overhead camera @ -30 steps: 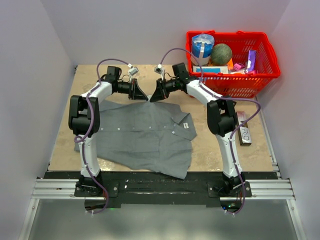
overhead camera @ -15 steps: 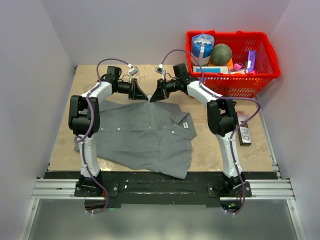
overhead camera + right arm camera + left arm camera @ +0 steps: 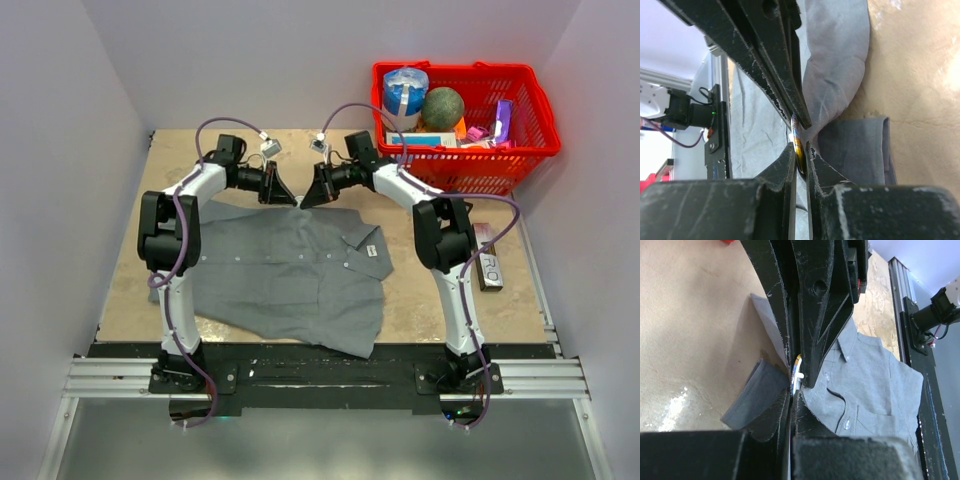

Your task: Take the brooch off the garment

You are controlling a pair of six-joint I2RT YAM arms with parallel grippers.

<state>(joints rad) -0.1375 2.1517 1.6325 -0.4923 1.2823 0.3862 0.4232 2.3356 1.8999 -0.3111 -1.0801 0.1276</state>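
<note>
The garment [image 3: 290,265], a grey collared shirt, lies spread on the table with its far edge lifted between my two grippers. My left gripper [image 3: 289,198] and right gripper [image 3: 303,199] meet tip to tip there. In the right wrist view the brooch [image 3: 798,138] shows edge-on as a gold-yellow disc, and my right gripper [image 3: 800,151] is shut on it against the grey cloth [image 3: 840,65]. In the left wrist view my left gripper [image 3: 792,393] is shut on the garment's [image 3: 875,385] raised fold, with a thin gold and white sliver of the brooch [image 3: 798,362] just beyond its tips.
A red basket [image 3: 520,150] holding several items stands at the back right corner. A dark flat bar [image 3: 488,258] lies on the wooden table [image 3: 430,290] right of the shirt. Grey walls close the sides and back.
My right gripper's jaws have narrowed onto the brooch. My left gripper has shifted slightly to the front, keeping its hold on the cloth.
</note>
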